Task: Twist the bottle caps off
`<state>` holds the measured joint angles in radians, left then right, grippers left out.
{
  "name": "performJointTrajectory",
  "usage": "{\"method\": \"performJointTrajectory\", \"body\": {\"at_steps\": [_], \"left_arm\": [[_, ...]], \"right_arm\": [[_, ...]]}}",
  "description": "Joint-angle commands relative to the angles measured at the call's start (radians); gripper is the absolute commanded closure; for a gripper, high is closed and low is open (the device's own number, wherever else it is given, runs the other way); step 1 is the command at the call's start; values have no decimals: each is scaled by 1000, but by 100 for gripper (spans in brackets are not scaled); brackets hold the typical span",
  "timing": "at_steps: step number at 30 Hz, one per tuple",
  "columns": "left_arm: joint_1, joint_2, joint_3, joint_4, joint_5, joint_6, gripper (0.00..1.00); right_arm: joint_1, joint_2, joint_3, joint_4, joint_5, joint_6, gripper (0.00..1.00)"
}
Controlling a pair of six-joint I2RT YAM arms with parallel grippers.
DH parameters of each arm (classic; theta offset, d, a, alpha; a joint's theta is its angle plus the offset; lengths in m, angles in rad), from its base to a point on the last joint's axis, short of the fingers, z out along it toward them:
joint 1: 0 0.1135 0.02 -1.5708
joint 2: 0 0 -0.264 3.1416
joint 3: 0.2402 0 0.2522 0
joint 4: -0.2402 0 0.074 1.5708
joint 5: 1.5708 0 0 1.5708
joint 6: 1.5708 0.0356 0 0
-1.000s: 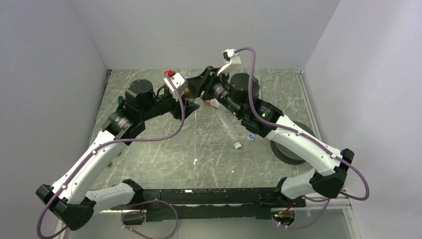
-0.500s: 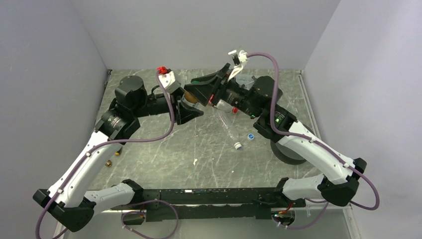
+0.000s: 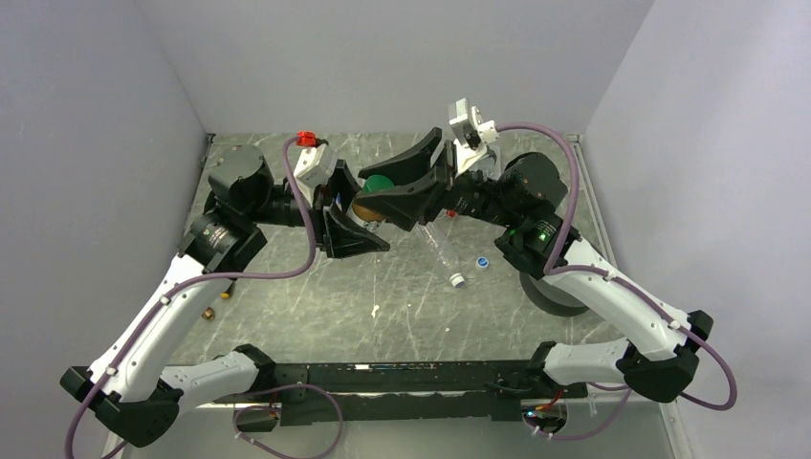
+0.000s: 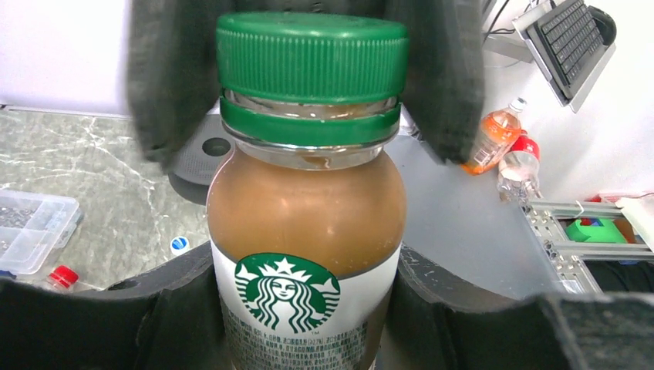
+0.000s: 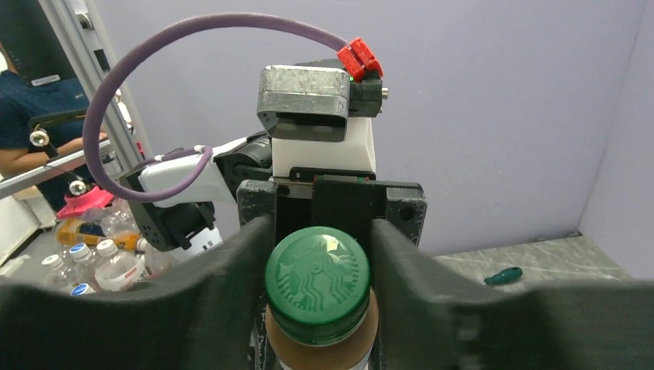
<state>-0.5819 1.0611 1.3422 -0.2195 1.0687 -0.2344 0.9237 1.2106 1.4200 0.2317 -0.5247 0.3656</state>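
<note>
Facing the left wrist alone, the amber bottle [image 4: 307,208] shows its label [image 4: 287,308].

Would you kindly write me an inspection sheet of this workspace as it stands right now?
Surface: grey marbled table, with a white speck near the middle.
Job's things: brown bottle with green cap, held off the table; clear bottle lying on its side; loose blue-and-white cap beside it.
Clutter: black disc partly under the right arm; brass piece near the left edge.
End effectors: left end effector shut on the brown bottle; right end effector straddles the green cap, grip unclear.
Cables: a purple cable loops along each arm.
Surroundings: plain walls on three sides.
</note>
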Motion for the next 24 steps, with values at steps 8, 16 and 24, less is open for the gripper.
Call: {"method": "performJointTrajectory", "body": {"at_steps": [8, 16, 24], "left_arm": [[1, -29, -2, -117, -535, 351, 100], [1, -33, -53, -86, -726, 430, 100], [1, -33, -58, -77, -725, 410, 100]], "right_arm": [[3, -23, 75, -181, 418, -24, 0], [3, 83, 210, -384, 647, 44, 5], [3, 149, 256, -401, 631, 72, 15]]}}
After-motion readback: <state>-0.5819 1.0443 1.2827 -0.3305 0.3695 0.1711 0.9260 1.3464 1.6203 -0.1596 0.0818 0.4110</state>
